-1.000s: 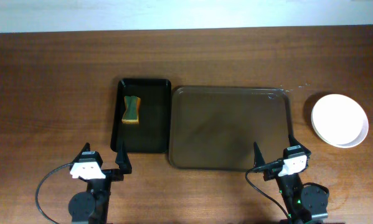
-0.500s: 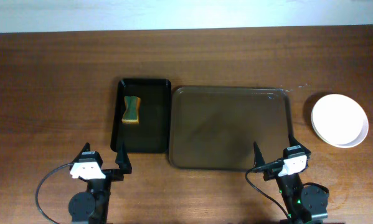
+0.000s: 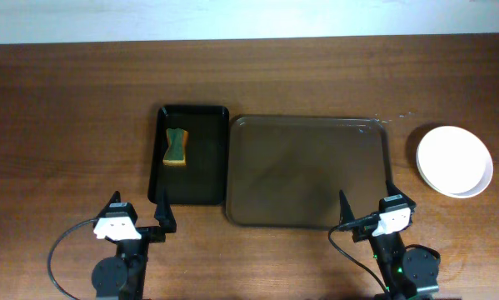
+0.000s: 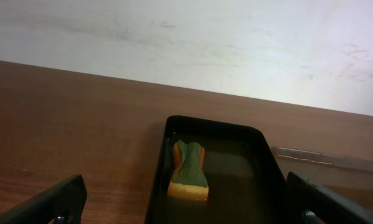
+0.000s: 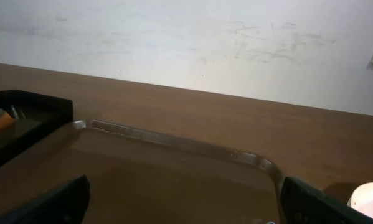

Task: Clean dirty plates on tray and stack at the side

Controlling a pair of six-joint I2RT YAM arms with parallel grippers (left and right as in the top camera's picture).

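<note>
— Where are the dirty plates (image 3: pixel 453 160)?
— Stacked near the right edge of the desk (image 3: pixel 66 100), off the tray (image 3: pixel 307 171) and well apart from it. They are round, shallow and smooth, and the top one looks plain white from overhead. A second rim peeks out below it; I cannot tell how many there are.
— And the tray?
— It is mid-desk, toward the front edge: a large dark brown rectangle with rounded corners and a low raised rim. Its flat floor has a dull sheen.
— What lies to its left?
— A narrower black tray (image 3: pixel 203 167), glossy with steeper walls, just beside it. Inside, toward the back, lies a waisted sponge (image 3: pixel 176 147), its top a green scouring layer over a yellow-orange body.
— The grippers?
— Both are at the front edge. The left gripper (image 3: pixel 138 204) has its black pointed fingers spread wide and grips nothing. The right gripper (image 3: pixel 366 200) is the same, splayed over the tray's front rim.
— The desk surface?
— Reddish-brown wood with a streaky grain.
</note>
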